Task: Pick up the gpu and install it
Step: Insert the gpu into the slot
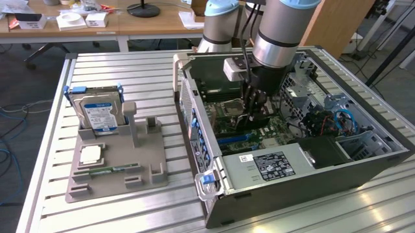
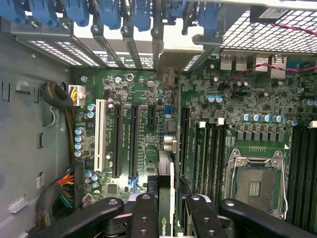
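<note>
Inside the open computer case (image 1: 304, 194), which lies on its side on the slatted tabletop (image 1: 129, 68), the arm reaches straight down. Its hand (image 2: 171, 218) is closed on the gpu (image 2: 166, 178), with a finger pressing each flat face. The card hangs edge-on between the pads, its green-printed upper edge toward the wrist and its connector edge toward the motherboard (image 2: 148, 99) on the case floor.

That upright hold looks deliberate. With the case on its side the slots face upward, so a card has to come down on edge, and gripping the faces leaves the lower edge free.

In the wrist view, the card's long axis runs parallel to the long black expansion slots (image 2: 132, 141). One end points toward the case's rear wall, where the blue latches (image 2: 111, 12) stand over the bracket openings. Which end carries the metal bracket I cannot tell. The card sits over the board between the black slots and the memory slots (image 2: 208, 148), which lie beside the CPU socket (image 2: 255, 186). Whether its lower edge has reached a slot is hidden by the card itself.

Outside the case, to the exterior view's left of it, a grey fixture tray (image 1: 116, 174) holds a hard drive (image 1: 100, 114) upright.
</note>
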Available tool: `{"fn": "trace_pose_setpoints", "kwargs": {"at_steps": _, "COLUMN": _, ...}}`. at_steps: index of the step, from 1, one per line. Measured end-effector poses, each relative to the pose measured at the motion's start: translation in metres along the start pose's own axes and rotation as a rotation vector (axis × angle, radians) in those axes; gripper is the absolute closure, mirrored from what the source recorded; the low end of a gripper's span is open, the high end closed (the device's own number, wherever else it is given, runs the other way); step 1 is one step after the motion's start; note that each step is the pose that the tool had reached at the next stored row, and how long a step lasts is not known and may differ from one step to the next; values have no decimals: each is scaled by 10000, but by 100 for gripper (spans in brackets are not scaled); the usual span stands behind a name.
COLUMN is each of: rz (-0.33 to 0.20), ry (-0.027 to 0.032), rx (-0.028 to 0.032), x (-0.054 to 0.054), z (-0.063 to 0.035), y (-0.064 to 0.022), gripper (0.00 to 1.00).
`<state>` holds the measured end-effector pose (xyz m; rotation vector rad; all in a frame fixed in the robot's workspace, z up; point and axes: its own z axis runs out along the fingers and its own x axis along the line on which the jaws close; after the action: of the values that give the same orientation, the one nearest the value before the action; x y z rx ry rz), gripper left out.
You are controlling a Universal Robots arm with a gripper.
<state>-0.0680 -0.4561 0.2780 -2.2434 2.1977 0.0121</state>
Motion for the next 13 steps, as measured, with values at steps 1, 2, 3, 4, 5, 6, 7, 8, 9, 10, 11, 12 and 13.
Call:
{"fn": "trace_pose_setpoints", "kwargs": {"at_steps": 1, "rz": 0, "ry": 0, "rx": 0, "x": 0, "z": 0, "y": 0, "gripper": 74}}
{"fn": "trace_pose_setpoints", "kwargs": {"at_steps": 2, "rz": 0, "ry": 0, "rx": 0, "x": 0, "z": 0, "y": 0, "gripper": 74}}
{"fn": "trace_pose_setpoints", "kwargs": {"at_steps": 3, "rz": 0, "ry": 0, "rx": 0, "x": 0, "z": 0, "y": 0, "gripper": 74}}
{"fn": "trace_pose_setpoints", "kwargs": {"at_steps": 4, "rz": 0, "ry": 0, "rx": 0, "x": 0, "z": 0, "y": 4, "gripper": 74}}
{"fn": "trace_pose_setpoints", "kwargs": {"at_steps": 5, "rz": 0, "ry": 0, "rx": 2, "x": 0, "z": 0, "y": 13, "gripper": 74}}
{"fn": "trace_pose_setpoints", "kwargs": {"at_steps": 6, "rz": -1, "ry": 0, "rx": 3, "x": 0, "z": 0, "y": 20, "gripper": 74}}
{"fn": "trace_pose_setpoints", "kwargs": {"at_steps": 7, "rz": 0, "ry": 0, "rx": 4, "x": 0, "z": 0, "y": 27, "gripper": 74}}
{"fn": "trace_pose_setpoints", "kwargs": {"at_steps": 8, "rz": 0, "ry": 0, "rx": 5, "x": -1, "z": 0, "y": 31, "gripper": 74}}
{"fn": "trace_pose_setpoints", "kwargs": {"at_steps": 9, "rz": -1, "ry": 0, "rx": 4, "x": -1, "z": 0, "y": 33, "gripper": 74}}
{"fn": "trace_pose_setpoints", "kwargs": {"at_steps": 10, "rz": -1, "ry": -1, "rx": 4, "x": 0, "z": 3, "y": 34, "gripper": 74}}
{"fn": "trace_pose_setpoints", "kwargs": {"at_steps": 11, "rz": -2, "ry": -1, "rx": 5, "x": 1, "z": 9, "y": 35, "gripper": 74}}
{"fn": "trace_pose_setpoints", "kwargs": {"at_steps": 12, "rz": -1, "ry": 0, "rx": 4, "x": 2, "z": 17, "y": 36, "gripper": 74}}
{"fn": "trace_pose_setpoints", "kwargs": {"at_steps": 13, "rz": 0, "ry": 1, "rx": 3, "x": 2, "z": 26, "y": 38, "gripper": 74}}
